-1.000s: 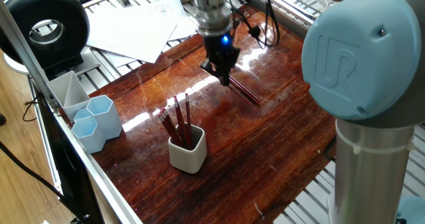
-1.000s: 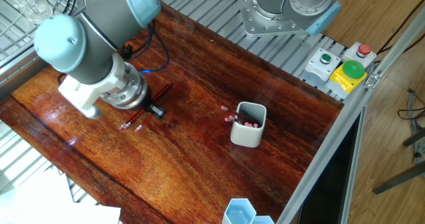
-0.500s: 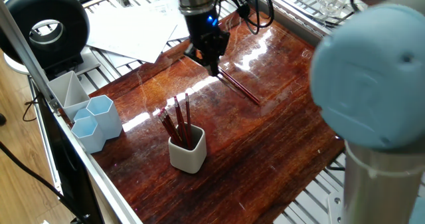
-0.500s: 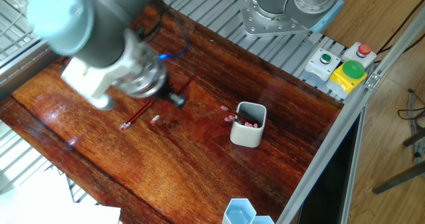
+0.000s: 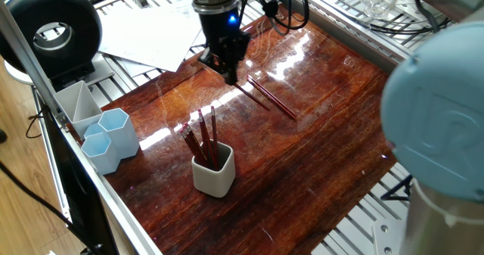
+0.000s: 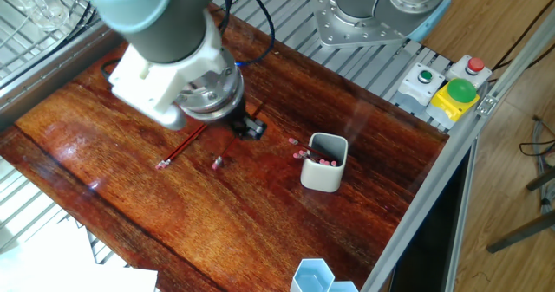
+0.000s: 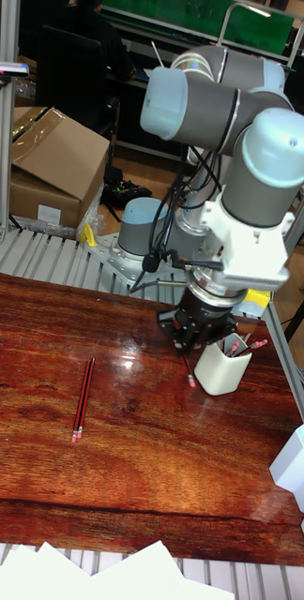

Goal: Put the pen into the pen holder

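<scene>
On the far left of the table (image 7: 152, 469), in the tall view, two spare pens (image 7: 82, 398) lie side by side, well away from everything else. I leave them alone for now. Next, near the middle, comes the gripper (image 7: 184, 347). Its fingers are squeezed almost together on the pen (image 7: 187, 368). The pen hangs down from them at a slant, with its pink end well above the wood. Just to the right of it stands the pen holder (image 7: 218, 370), the white cup with thick walls. A few pens already stick out of the top. Farther right, near the edge, are the pale blue cups (image 7: 297, 455), and those are the wrong place. I think the job now is carrying the pen over and dropping it in. To do that well, I should keep the arm up so the pink end stays higher than the cup's rim. If I slide sideways too low, the pen may bump the wall and tip the cup over. Then I should move right until the low end is over the open part of the cup, not over the pens that are already inside. The pen is tilted, so I should aim with its bottom end, not with the fingers. I should keep the squeeze tight until the end is inside, then open the fingers.
</scene>
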You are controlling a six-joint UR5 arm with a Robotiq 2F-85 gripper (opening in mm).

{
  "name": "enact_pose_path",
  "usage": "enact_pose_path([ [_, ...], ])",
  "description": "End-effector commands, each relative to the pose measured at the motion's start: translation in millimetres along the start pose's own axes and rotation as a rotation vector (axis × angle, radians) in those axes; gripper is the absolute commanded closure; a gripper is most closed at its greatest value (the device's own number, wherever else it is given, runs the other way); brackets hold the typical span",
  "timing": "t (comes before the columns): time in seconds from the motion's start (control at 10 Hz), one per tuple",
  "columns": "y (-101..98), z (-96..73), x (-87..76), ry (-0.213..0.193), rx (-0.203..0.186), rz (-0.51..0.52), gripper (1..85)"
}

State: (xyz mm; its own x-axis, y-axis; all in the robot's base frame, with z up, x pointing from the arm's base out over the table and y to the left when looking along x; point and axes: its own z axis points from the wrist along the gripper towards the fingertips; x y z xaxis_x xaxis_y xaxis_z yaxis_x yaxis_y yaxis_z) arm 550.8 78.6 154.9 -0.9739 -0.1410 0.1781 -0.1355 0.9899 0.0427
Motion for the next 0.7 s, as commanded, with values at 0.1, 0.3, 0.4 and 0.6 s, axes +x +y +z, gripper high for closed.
enact_pose_path([
  [0.1,14.7,-9.5,-8.9,-0.066,-0.034,-0.011,84.7],
  [0.3,44.6,-61.0,41.5,-0.068,-0.065,0.020,84.7],
  [0.4,58.9,-77.1,57.1,-0.090,-0.083,0.025,84.7],
  [0.6,80.5,-102.0,61.6,-0.163,-0.111,0.022,84.7],
])
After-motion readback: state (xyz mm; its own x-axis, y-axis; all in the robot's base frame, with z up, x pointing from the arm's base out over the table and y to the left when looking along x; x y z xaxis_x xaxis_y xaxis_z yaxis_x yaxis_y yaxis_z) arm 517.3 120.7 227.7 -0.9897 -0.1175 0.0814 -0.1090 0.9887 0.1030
